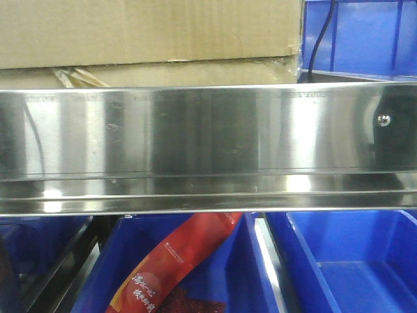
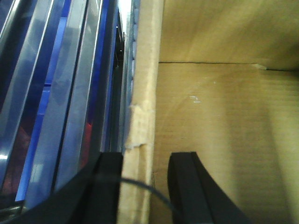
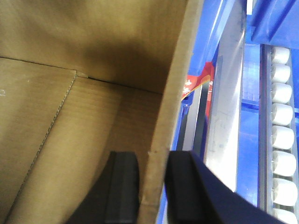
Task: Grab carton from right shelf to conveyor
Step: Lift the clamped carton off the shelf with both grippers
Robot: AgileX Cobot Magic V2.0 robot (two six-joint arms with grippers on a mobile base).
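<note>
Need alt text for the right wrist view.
The right gripper's two black fingers pinch the carton's side wall, one inside the open brown box, one outside. To the right run a steel rail, blue bins and a column of white rollers.

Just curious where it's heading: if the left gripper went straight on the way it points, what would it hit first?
The carton. The left gripper straddles its side wall, so it would likely slide along that wall and reach the carton's inside panel ahead, though depth is unclear.

Tan carton (image 1: 150, 32), mirror-silver shelf (image 1: 195, 130), blue bins (image 1: 352, 261), red printed packet (image 1: 189, 254).
</note>
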